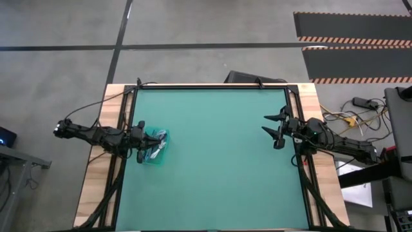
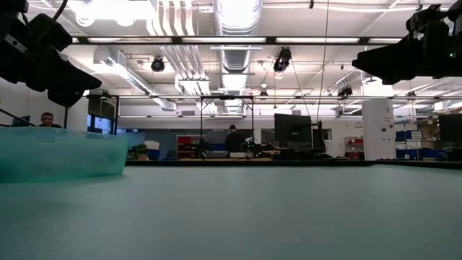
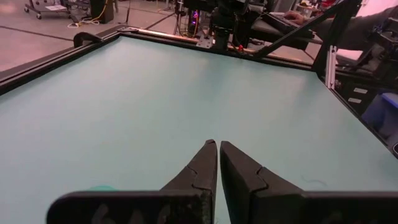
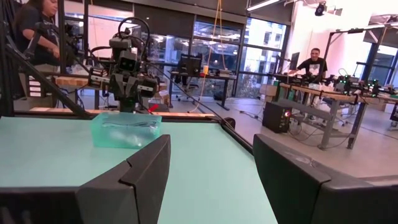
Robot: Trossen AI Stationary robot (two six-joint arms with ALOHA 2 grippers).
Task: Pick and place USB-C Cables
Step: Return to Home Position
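A clear teal tub [image 1: 156, 149] stands on the green mat near the table's left edge. Tied cable bundles [image 1: 158, 138] lie inside it, white ones showing from above and dimly through its wall [image 4: 132, 124] in the right wrist view. How many there are I cannot tell. My left gripper [image 1: 142, 145] hovers shut over the tub's left rim; its fingers [image 3: 217, 149] hold nothing. My right gripper [image 1: 275, 128] hangs half open above the mat near the right edge, its fingers [image 4: 149, 168] pointing at the tub across the table.
The green mat [image 1: 219, 161] lies bare between the tub and the right gripper. A black frame [image 1: 212, 86] borders the mat. In the low view the tub [image 2: 58, 153] stands at the left. People sit and stand in the room beyond the table [image 4: 314, 62].
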